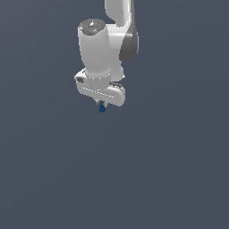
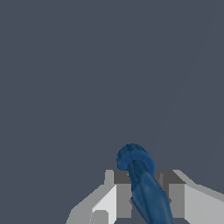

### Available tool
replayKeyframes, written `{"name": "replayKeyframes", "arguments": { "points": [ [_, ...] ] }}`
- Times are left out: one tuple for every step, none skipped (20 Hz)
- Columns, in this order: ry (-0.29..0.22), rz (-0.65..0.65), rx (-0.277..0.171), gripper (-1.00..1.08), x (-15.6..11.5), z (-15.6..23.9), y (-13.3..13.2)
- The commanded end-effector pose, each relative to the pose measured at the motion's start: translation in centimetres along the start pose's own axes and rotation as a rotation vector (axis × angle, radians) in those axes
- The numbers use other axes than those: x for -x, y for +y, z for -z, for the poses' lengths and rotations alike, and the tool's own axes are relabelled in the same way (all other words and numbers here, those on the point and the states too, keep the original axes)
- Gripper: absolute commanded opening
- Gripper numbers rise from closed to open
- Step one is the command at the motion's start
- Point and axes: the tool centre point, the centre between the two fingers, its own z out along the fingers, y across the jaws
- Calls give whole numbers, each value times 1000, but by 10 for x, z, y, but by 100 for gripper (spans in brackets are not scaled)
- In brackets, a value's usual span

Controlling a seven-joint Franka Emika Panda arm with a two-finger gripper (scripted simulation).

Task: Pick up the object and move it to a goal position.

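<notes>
The object is a tiny dark blue item hanging just below the white arm's hand in the exterior view. In the wrist view the object looks like a dark blue ribbed rod with a rounded end, sticking out from between the two grey fingers. My gripper is shut on it, one finger pressed against each side. The part of the object inside the grip is visible in the wrist view.
A uniform dark grey surface fills the rest of both views. The white arm rises above the gripper towards the exterior view's top.
</notes>
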Motion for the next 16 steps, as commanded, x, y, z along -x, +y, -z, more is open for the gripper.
{"name": "replayKeyframes", "arguments": {
  "points": [
    [-1, 0, 0, -100, 4, 21, 15],
    [-1, 0, 0, -100, 6, 28, 20],
    [0, 0, 0, -100, 7, 35, 25],
    [0, 0, 0, -100, 8, 42, 30],
    [0, 0, 0, -100, 9, 49, 35],
    [0, 0, 1, -100, 10, 55, 39],
    [0, 0, 1, -100, 10, 60, 43],
    [0, 0, 1, -100, 11, 65, 46],
    [0, 0, 1, -100, 12, 70, 50],
    [0, 0, 1, -100, 12, 74, 52],
    [0, 0, 1, -100, 13, 77, 55],
    [0, 0, 1, -100, 13, 80, 57],
    [0, 1, 2, -100, 13, 83, 58],
    [0, 1, 2, -100, 13, 84, 59],
    [0, 1, 2, -100, 13, 86, 60],
    [1, 1, 2, -100, 13, 86, 60]
  ]
}}
